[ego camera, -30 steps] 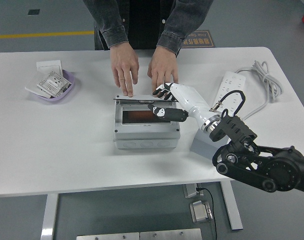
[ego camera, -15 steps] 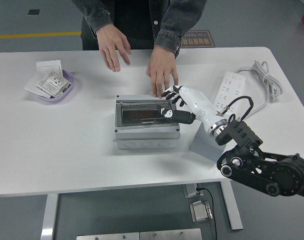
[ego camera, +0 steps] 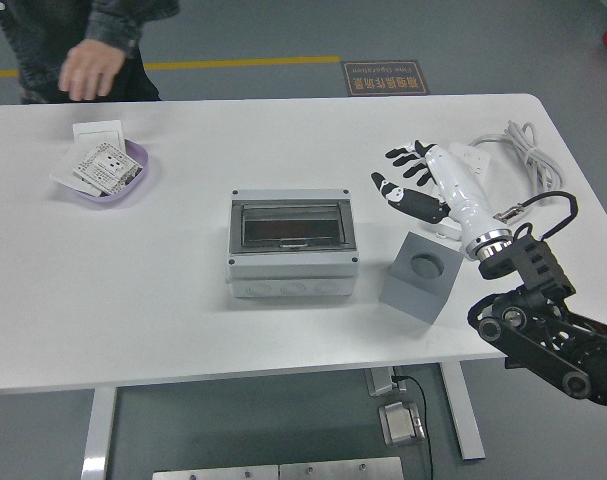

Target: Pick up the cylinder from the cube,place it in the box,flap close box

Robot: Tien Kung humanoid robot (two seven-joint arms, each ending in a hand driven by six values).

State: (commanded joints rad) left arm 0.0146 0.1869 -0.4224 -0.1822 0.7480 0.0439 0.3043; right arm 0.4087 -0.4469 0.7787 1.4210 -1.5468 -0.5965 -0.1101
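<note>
Left of the right hand [ego camera: 415, 180], whose fingers are spread and empty, sits the box [ego camera: 293, 243], flap down, well apart.

i see a white worktop [ego camera: 163, 300] carrying a closed grey box [ego camera: 293, 243], grey cube [ego camera: 420, 273], purple dish [ego camera: 110, 175] and white power strip [ego camera: 470, 170].

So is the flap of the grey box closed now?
Closed. The dark transparent flap lies flat on top of the grey box, and the right hand is away from it, fingers spread.
</note>
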